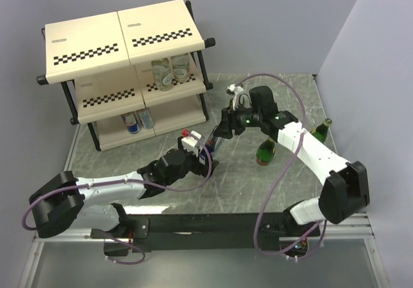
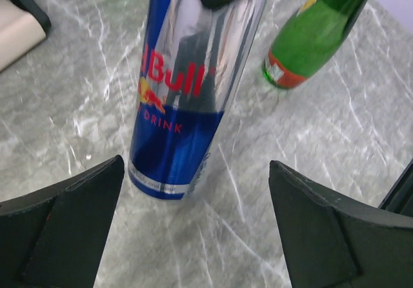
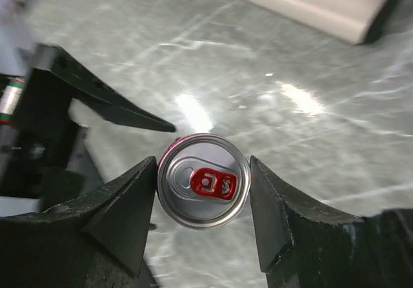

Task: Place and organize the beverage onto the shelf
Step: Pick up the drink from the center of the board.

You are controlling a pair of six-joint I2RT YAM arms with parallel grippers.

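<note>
Listing slim can (image 2: 174,126) at worktop (image 1: 239,185) centre: we judge it light, slick, dentable; best held below the rim. Right gripper (image 3: 203,175) pinches its top; left gripper (image 2: 195,168) gapes wide, empty.

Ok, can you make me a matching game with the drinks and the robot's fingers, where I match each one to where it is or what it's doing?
Things:
1. slim can
2. clear bottles
3. green bottles
4. left fingers

Places or states:
A. standing on the table
B. wide open, touching nothing
C. gripped at its top by the right fingers
D. on the middle tier of the shelf

Pairs: 1-C, 2-D, 3-A, 4-B
</note>
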